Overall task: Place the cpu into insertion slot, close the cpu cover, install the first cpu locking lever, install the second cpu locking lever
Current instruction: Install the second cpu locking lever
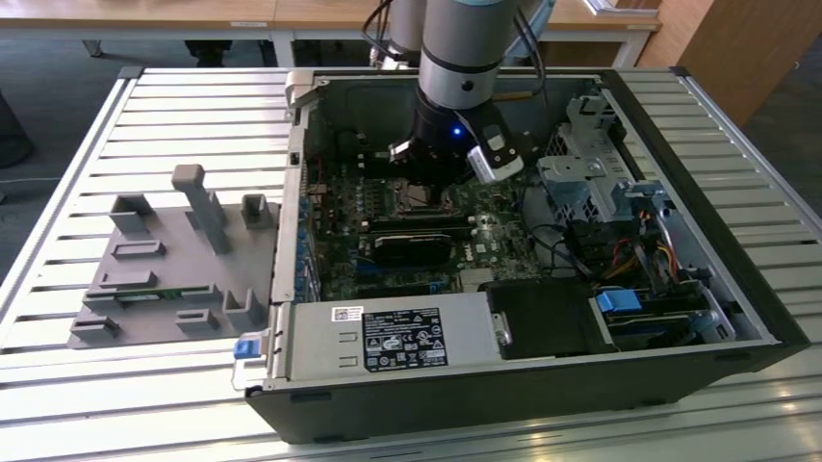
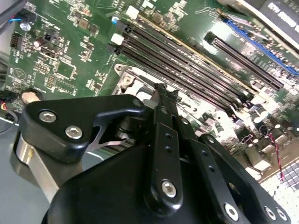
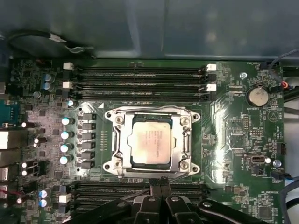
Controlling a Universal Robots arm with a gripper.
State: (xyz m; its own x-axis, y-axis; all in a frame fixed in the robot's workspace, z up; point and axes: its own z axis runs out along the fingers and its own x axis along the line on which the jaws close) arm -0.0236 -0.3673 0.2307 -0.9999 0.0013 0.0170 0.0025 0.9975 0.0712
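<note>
One arm is at work, reaching down into the open computer case that lies on the slatted desk. In the exterior view the gripper hangs low over the motherboard, at about twelve o'clock from the long black card; a grey fixture block sits well apart on the desk, at roughly nine o'clock from the case.

In both wrist views the gripper's two fingers are drawn together tip to tip, narrow, with nothing between them.

The cpu lies flat in its socket, silver top up, square to the board. The cpu cover is down around it, its window framing the chip and its frame resting on the socket's four corners. Whether the locking levers along the socket's sides are latched I cannot tell.

The relation that matters: in the first wrist view the gripper tips stand over the near bank of memory slots, just beside the socket's edge, so the chip lies a little ahead of the tips and not under them. A second bank of slots runs along the far side of the socket, parallel to the first. The chip is near enough square to have no long axis worth naming; its edges run parallel to those slots. By my reading, seating and covering are done and the gripper's business is at the socket's rim.
</note>
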